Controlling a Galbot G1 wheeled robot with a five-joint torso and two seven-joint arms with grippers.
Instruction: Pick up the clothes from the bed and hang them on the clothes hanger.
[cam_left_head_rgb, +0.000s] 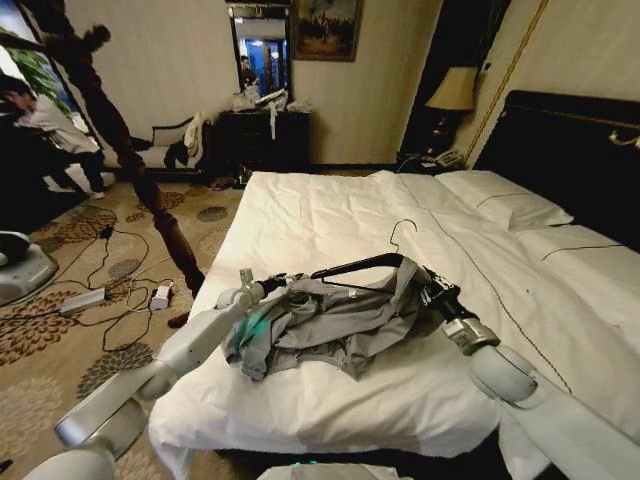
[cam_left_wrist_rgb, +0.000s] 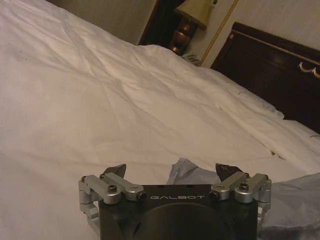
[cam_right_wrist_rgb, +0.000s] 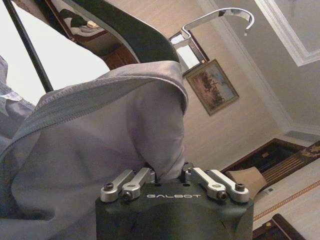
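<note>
The light-grey clothes lie crumpled on the near middle of the white bed. The black clothes hanger, with its silver hook, is held up over the shirt. My right gripper is shut at the hanger's right end, where grey cloth is draped over it. In the right wrist view the right gripper pinches through that cloth, under the hanger arm. My left gripper is at the shirt's left edge. In its wrist view the left gripper is open, with a fold of clothes just beyond it.
A dark turned-wood coat stand leans over the carpet left of the bed. Cables and a power strip lie on the floor there. Pillows and a black headboard are at the far right. A dresser stands behind.
</note>
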